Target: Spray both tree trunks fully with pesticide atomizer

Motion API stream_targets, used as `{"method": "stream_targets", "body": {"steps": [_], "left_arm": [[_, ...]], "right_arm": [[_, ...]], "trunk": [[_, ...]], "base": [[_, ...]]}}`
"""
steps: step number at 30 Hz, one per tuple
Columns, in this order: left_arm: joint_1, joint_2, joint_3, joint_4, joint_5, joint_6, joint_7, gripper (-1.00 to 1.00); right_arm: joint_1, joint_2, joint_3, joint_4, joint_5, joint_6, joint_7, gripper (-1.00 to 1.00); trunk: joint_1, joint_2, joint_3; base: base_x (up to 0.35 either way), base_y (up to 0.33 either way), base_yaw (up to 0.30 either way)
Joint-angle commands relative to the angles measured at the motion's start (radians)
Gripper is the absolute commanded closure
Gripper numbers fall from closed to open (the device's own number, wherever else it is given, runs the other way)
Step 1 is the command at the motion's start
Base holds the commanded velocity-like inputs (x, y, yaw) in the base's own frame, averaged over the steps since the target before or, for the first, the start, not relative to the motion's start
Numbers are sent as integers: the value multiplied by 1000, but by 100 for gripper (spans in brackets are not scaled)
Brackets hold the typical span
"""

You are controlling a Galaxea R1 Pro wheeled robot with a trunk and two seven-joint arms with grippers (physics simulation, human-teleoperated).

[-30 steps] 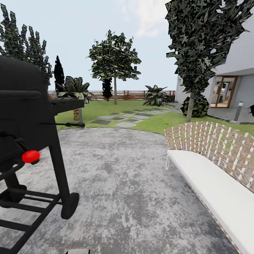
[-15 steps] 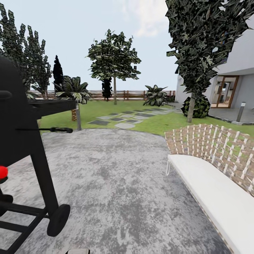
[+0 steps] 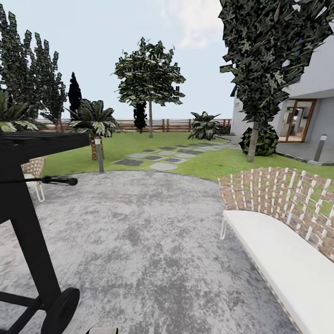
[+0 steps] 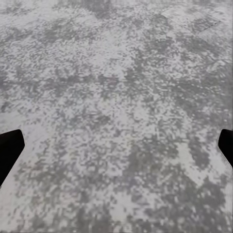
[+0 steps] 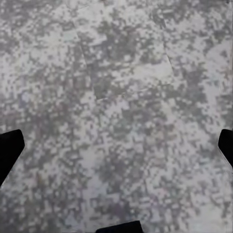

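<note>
Where the lawn of the garden spreads beyond the paving, one tree stands far off in the middle of the head view, its thin-looking bare trunk rising in front of the brown slat fence. A second tree stands nearer on the right, its dark crown reaching out of the top of the view and its trunk coming down beside a round shrub. Stepping stones cross the grass between the two. A short palm and a low lamp post sit at the lawn's left edge, with tall dark conifers behind them. A house with a glazed door lies at the far right.

Closer in, mottled grey paving covers the ground. A black grill on a wheel stands at the left edge, and a woven bench with a white cushion runs along the right. A small woven chair shows behind the grill.

The left gripper hangs over bare paving with its dark fingertips at the two side edges of its wrist view, spread wide with nothing between. The right gripper is likewise wide apart over the paving, its fingertips at the view's edges, grasping nothing
</note>
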Motion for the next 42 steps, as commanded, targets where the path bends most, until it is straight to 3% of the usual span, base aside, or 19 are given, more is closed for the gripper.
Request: {"method": "stream_targets", "body": {"steps": [1, 42], "left_arm": [[0, 0, 0, 0, 0, 0, 0, -100], [0, 0, 0, 0, 1, 0, 0, -100]], "right_arm": [[0, 0, 0, 0, 0, 0, 0, -100], [0, 1, 1, 1, 0, 0, 1, -100]], "trunk": [[0, 0, 0], [0, 0, 8]], "base": [[329, -1, 0], [329, 0, 0]]}}
